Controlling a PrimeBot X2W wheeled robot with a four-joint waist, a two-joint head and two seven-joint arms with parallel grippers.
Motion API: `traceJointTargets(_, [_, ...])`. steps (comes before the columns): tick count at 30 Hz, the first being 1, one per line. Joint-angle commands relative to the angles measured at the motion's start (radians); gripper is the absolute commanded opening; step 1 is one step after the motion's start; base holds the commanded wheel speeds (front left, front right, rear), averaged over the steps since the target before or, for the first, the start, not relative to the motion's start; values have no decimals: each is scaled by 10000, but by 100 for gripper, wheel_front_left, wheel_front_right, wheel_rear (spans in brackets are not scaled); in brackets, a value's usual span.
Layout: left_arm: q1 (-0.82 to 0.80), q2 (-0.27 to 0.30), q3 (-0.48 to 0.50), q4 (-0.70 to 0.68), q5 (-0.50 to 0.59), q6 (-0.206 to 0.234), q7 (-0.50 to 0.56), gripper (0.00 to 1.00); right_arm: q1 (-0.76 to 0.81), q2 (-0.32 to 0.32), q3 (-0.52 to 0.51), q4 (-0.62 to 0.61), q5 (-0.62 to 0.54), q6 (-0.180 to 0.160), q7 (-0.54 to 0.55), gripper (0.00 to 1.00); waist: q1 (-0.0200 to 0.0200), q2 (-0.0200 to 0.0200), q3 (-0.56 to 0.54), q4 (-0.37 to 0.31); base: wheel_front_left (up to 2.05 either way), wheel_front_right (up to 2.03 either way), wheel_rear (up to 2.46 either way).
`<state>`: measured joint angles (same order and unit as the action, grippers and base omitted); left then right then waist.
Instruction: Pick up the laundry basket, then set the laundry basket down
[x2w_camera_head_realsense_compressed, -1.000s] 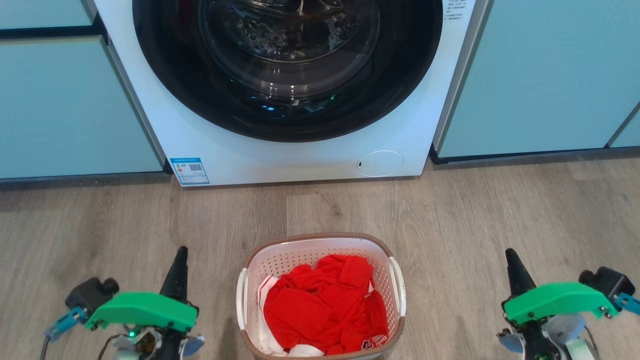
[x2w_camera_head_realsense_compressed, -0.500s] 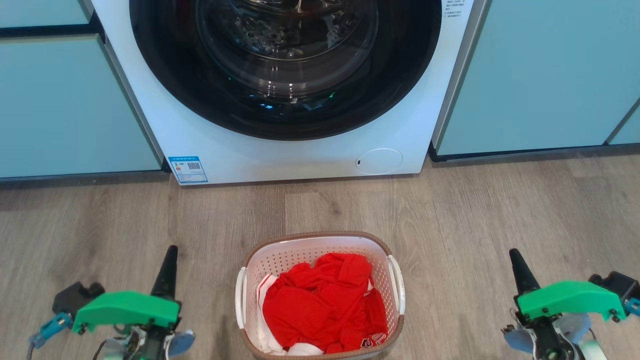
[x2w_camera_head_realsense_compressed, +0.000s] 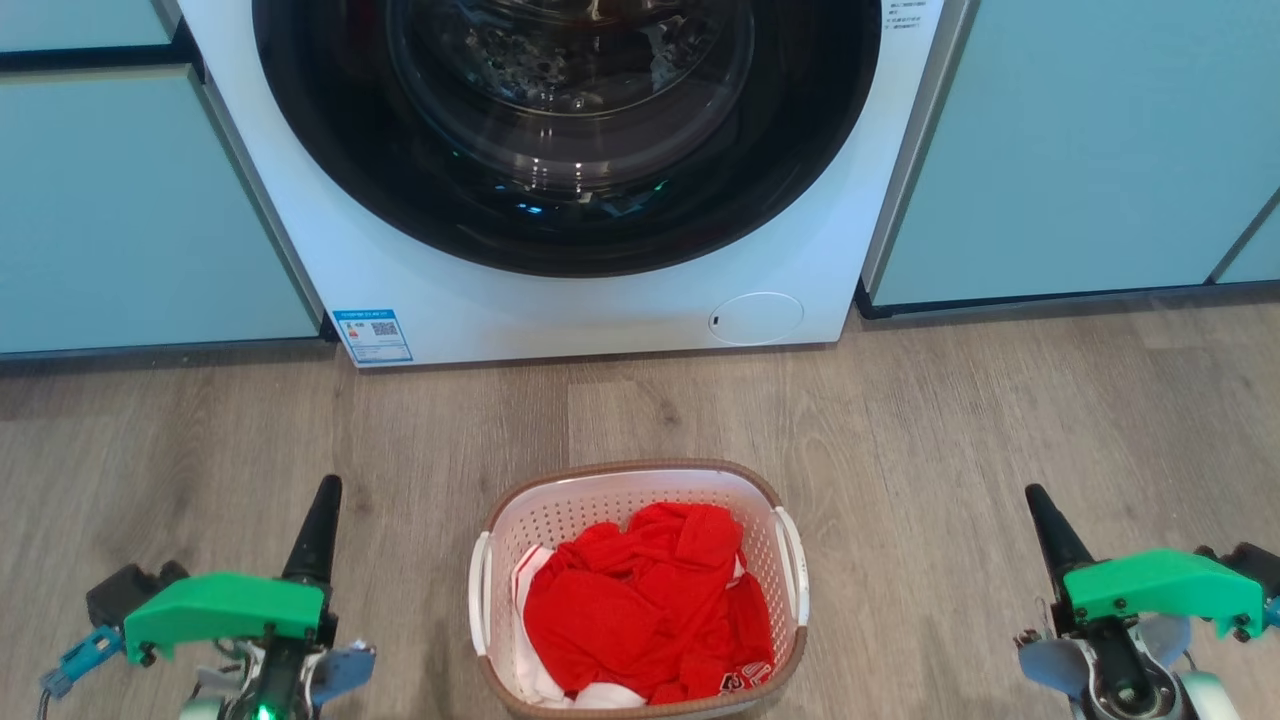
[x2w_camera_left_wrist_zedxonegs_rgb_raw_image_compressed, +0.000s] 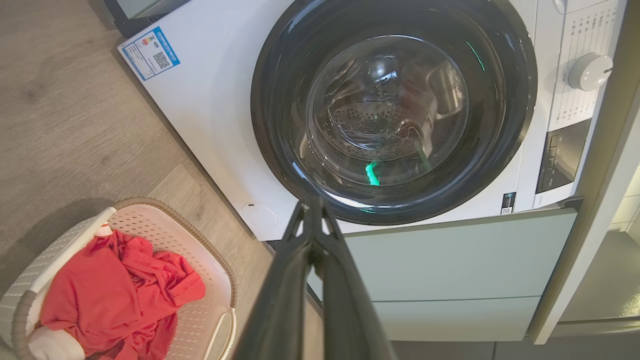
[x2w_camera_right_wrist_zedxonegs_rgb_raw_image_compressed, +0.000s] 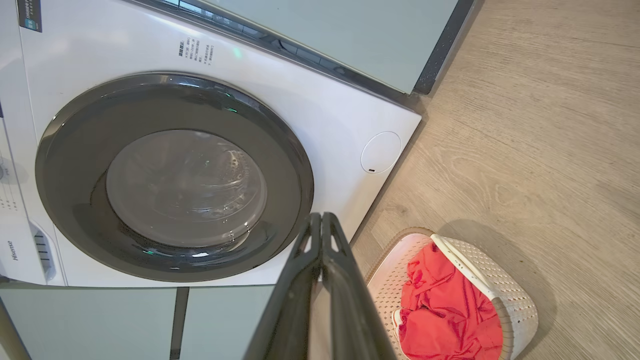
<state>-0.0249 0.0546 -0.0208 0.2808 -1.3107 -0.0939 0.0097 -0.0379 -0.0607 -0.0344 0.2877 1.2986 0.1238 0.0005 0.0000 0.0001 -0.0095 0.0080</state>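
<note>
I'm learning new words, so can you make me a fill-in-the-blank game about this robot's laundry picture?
1. The clothes in the laundry basket are mostly ____.
2. The laundry basket stands on the wooden ____.
3. The jaws of the left gripper and the right gripper are both ____.

Missing words: red; floor; shut.

White washing machine (x2w_camera_head_realsense_compressed: 600, 310), teal cabinets (x2w_camera_head_realsense_compressed: 1080, 150), wood floor (x2w_camera_head_realsense_compressed: 900, 420).

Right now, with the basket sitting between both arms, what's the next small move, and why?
Probably bring the left gripper and right gripper inward to the handles of the laundry basket: both are shut, empty and well apart from it.
</note>
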Motion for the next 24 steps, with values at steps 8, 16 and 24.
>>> traceJointTargets(8, [-652, 86, 587, -341, -1071, -180, 329, 0, -565, -137, -82, -394, 1172, 59, 301, 0, 0, -1, 40, -25, 0, 0, 0])
traceJointTargets(16, [-711, 82, 801, -348, -1797, -247, 535, 0, -603, -129, -227, -413, 1949, 62, 509, 0, 0, -1, 71, -45, 0, 0, 0])
traceJointTargets(24, [-778, 76, 1045, -356, -2623, -323, 771, 0, -647, -119, -395, -434, 2831, 67, 746, 0, 0, -1, 106, -67, 0, 0, 0])
